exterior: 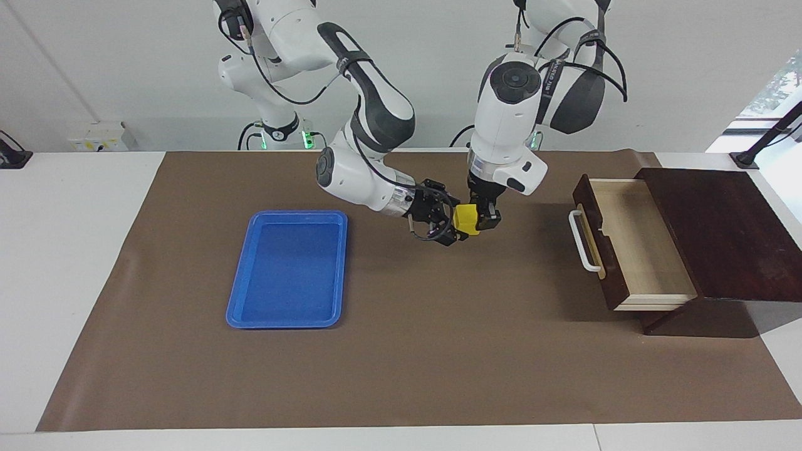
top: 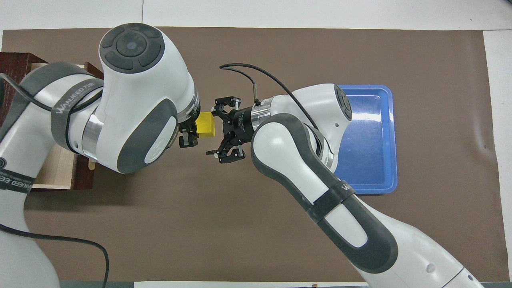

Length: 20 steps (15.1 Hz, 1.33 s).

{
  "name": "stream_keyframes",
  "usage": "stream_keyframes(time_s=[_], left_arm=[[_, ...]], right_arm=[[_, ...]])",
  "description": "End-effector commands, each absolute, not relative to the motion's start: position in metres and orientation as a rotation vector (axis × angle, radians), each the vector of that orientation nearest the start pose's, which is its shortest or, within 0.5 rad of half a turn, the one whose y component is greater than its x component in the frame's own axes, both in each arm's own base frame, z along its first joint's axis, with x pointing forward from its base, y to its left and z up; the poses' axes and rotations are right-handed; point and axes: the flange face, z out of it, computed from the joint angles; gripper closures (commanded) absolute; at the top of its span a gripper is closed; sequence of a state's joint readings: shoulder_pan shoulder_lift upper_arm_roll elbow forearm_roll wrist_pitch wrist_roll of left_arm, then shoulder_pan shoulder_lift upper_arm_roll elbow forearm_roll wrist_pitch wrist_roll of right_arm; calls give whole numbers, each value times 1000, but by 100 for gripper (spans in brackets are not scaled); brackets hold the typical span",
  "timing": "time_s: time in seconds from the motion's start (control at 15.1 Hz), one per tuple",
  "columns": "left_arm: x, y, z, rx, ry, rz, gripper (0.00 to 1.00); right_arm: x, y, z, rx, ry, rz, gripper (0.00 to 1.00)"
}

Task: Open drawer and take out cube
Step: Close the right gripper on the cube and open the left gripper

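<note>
drawer [exterior: 633, 244] open; yellow cube [exterior: 465, 218] aloft

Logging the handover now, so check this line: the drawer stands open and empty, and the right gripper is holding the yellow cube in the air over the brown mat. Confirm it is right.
One thing is wrong: the left gripper holds the cube, not the right. The facing view shows it clamped from above, while the right gripper has open fingers around the cube. The drawer does stand open and empty, and the cube is up over the brown mat.

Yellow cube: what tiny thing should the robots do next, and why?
Probably the right claw should close on the cube. The left claw holds it in the air over the brown mat, and the right claw's open fingers sit around it.
</note>
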<state>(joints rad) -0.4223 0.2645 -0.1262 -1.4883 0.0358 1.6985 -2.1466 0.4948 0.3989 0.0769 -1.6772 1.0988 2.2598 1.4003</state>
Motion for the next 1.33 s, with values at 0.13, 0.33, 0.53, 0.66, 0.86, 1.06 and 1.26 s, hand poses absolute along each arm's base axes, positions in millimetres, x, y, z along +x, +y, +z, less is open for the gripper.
stream_keyframes(time_s=[0.13, 0.33, 0.53, 0.66, 0.86, 1.06, 1.26], left_arm=[[553, -321, 521, 2211, 2295, 17, 100], [553, -321, 521, 2210, 2294, 17, 100], [553, -321, 521, 2211, 2291, 15, 100], [553, -321, 520, 2212, 2292, 17, 100], [554, -321, 520, 2213, 2290, 18, 100], [554, -320, 520, 2214, 2287, 18, 100], [554, -320, 520, 2216, 2285, 20, 100]], right_arm=[[558, 380, 421, -1726, 1632, 867, 0], [556, 380, 418, -1728, 1635, 861, 0], [553, 382, 414, -1728, 1644, 858, 0], [553, 382, 415, -1717, 1656, 854, 16], [549, 392, 416, -1710, 1661, 834, 100], [555, 386, 421, -1679, 1686, 841, 100], [557, 382, 429, -1669, 1684, 842, 100]])
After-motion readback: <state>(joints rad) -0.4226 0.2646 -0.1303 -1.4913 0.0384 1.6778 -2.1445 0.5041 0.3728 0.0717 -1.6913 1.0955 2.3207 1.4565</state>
